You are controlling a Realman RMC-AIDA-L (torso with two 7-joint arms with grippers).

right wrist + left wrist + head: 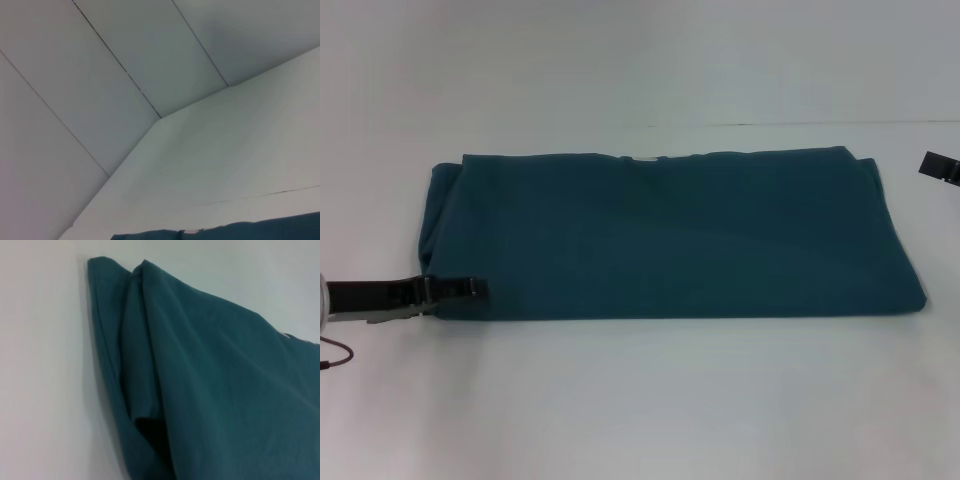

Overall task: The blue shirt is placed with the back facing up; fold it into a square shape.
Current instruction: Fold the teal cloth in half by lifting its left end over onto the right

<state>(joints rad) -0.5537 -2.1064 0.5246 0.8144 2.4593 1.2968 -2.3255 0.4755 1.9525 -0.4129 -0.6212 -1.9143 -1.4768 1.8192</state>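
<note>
Teal-blue fabric meets my left gripper at the near left corner of the blue shirt; whether those jaws pinch the cloth I cannot tell. Plain side up, the shirt lies folded into a wide band across the white surface. Just beyond its far right corner hangs my right gripper, jaws' state unclear

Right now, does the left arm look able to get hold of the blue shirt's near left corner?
Probably yes: the left hand already sits at the blue shirt's near left corner, nothing between them. Whether it grips the cloth, I cannot tell.
</note>
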